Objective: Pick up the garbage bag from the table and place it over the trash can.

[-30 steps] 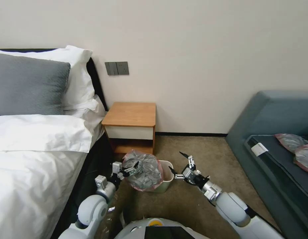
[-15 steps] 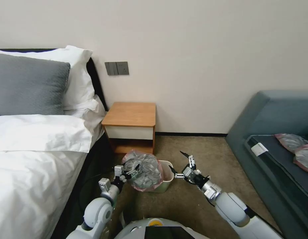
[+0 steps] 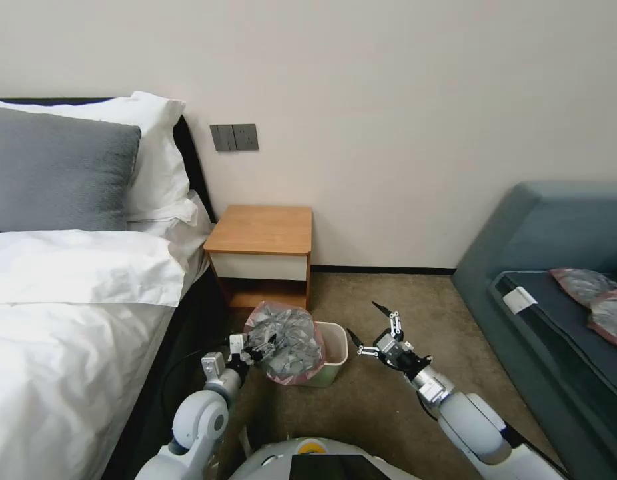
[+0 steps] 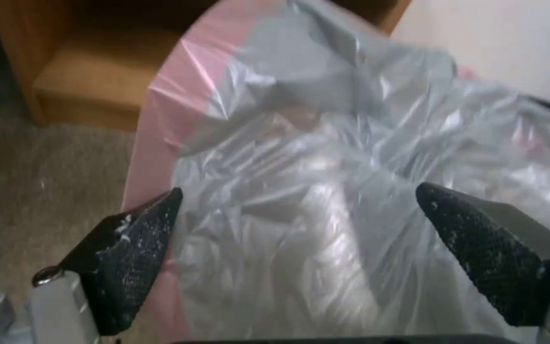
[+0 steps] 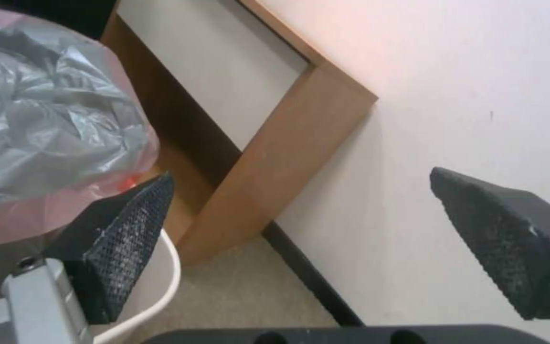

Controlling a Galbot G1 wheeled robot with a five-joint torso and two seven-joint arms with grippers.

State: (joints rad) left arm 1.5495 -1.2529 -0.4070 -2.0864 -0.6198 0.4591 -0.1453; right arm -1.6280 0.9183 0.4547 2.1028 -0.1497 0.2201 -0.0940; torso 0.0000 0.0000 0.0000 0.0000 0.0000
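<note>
Head view: the garbage bag (image 3: 285,343), crumpled grey plastic with a pink rim, sits bunched over the left part of the trash can (image 3: 330,363), spilling over its near and left rim, while the can's right side and right rim stay bare. The can stands on the carpet (image 3: 388,300) just in front of the bench (image 3: 262,230), whose orange-brown top carries nothing. The bed (image 3: 75,293) lies to the left of the bench and a blue-grey sofa (image 3: 555,267) stands at the right, with two flatter grey-pink bags (image 3: 592,297) lying on its seat.

The left pincer (image 3: 265,343) reaches in at the bag's left side, against the plastic. In the left wrist view its fingers (image 4: 135,258) stand wide apart, released, with the bag (image 4: 326,200) bulging between them and the bench's lower shelf (image 4: 90,81) behind.

The right pincer (image 3: 372,330) hovers just to the right of the can, apart from it, released as well. The right wrist view shows its fingers (image 5: 122,239) spread wide, one near the can's rim (image 5: 160,291) and the bag's pink edge (image 5: 46,143), with the bench's white drawer front (image 5: 217,81) and the wall (image 5: 453,86) beyond.
</note>
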